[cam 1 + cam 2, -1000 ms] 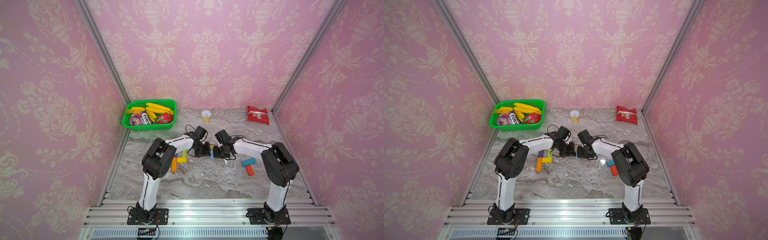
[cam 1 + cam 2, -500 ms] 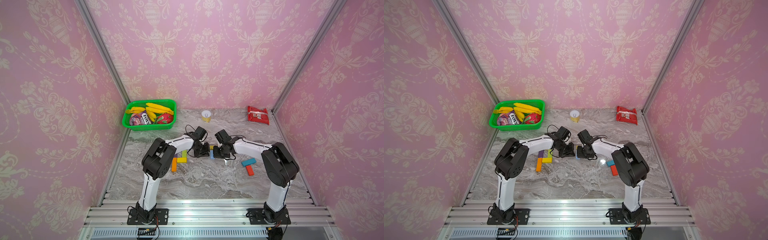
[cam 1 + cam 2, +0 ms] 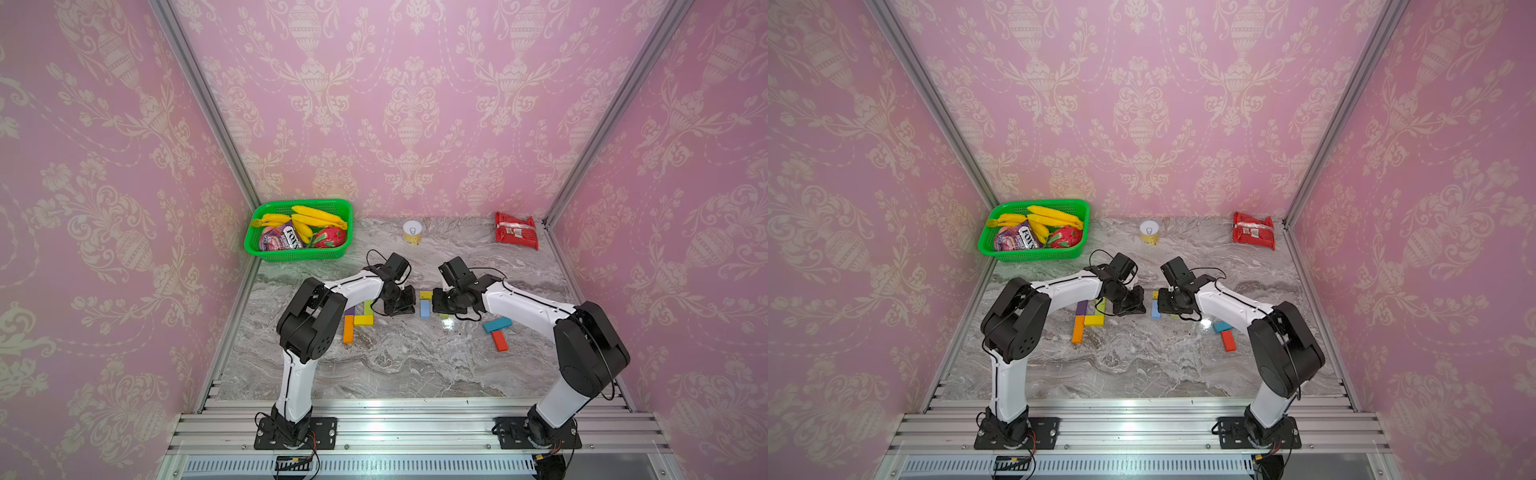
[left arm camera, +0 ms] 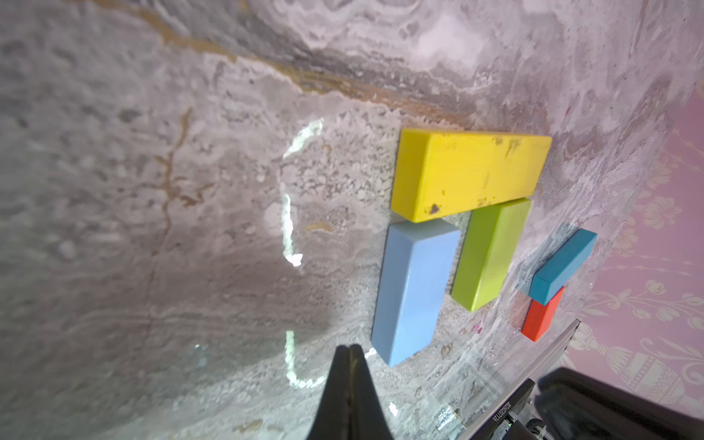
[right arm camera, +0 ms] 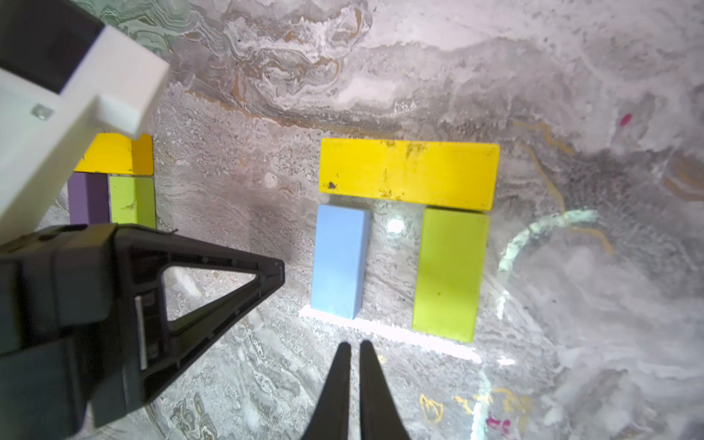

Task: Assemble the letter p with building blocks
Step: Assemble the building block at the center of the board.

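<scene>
- Squaring loose blocks into line looks like the step in hand, judged from two closed, empty grippers set low over the marble table (image 3: 395, 365), one on either side of an unfinished figure.
- At table centre: yellow block (image 5: 409, 173) crosswise on the 12 o'clock side, light blue block (image 5: 339, 261) and lime green block (image 5: 449, 274) running from it toward 6 o'clock as two legs, bare marble between them.
- Pressed flat together and holding nothing: the fingers of the left gripper (image 4: 349, 347), with tips at 9 o'clock of the light blue block, near its long side but apart from it.
- Closed to a hairline slit, nothing gripped: the right gripper (image 5: 355, 344), with tips just past the 6 o'clock ends of the two legs, roughly opposite the bare strip. Height above the marble not clear.
- To do it well: push with the flat of closed fingers against a long side, low and slow, to slide a block without turning it.
- Keep both legs parallel and butted against the yellow block. Avoid catching a corner, likely to swing a leg and open the joint.
- Move one arm at a time, given two grippers so close together.
- Probably needed for a p: a closing bar across the 6 o'clock ends, and a longer stem.
- Lying at 4 o'clock, well apart from the figure: teal block (image 3: 496, 324) and red block (image 3: 500, 341).
- At 9 o'clock, partly under the left arm: second cluster of blocks (image 3: 1094, 320).
</scene>
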`<state>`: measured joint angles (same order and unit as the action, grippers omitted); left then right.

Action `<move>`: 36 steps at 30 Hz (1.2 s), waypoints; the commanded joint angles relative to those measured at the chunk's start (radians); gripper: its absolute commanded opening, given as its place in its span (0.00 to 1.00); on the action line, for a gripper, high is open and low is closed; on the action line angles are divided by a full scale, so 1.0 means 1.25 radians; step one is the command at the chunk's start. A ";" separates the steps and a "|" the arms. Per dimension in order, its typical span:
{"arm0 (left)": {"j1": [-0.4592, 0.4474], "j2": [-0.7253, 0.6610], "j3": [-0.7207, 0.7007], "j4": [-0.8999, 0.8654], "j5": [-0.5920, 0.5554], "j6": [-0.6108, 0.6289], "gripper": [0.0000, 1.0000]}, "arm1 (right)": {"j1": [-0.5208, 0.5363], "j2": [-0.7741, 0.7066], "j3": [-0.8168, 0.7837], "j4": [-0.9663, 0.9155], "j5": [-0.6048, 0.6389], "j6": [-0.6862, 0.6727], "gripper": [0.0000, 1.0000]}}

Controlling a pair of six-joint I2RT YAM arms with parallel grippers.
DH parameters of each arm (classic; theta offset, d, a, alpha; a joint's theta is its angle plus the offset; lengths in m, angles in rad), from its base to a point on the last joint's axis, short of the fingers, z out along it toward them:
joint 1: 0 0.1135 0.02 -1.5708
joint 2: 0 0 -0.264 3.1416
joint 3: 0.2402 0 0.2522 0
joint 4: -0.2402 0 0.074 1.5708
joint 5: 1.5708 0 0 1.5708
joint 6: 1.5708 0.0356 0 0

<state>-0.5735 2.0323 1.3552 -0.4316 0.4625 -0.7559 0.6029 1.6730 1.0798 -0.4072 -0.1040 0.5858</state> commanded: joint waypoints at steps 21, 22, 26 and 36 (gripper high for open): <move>-0.024 -0.020 -0.005 0.002 0.015 0.017 0.00 | 0.042 0.090 -0.050 0.087 -0.058 0.072 0.09; -0.025 -0.018 -0.003 0.001 0.015 0.018 0.00 | 0.042 0.095 -0.048 0.087 -0.059 0.072 0.09; -0.025 -0.016 0.004 -0.003 0.015 0.021 0.00 | 0.042 0.105 -0.037 0.075 -0.048 0.067 0.09; -0.024 -0.012 0.007 -0.004 0.015 0.020 0.00 | 0.037 0.123 -0.013 0.064 -0.040 0.057 0.09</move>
<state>-0.5999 2.0289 1.3422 -0.4248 0.4660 -0.7498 0.6514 1.7988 1.0367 -0.3000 -0.1761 0.6643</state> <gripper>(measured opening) 0.047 0.093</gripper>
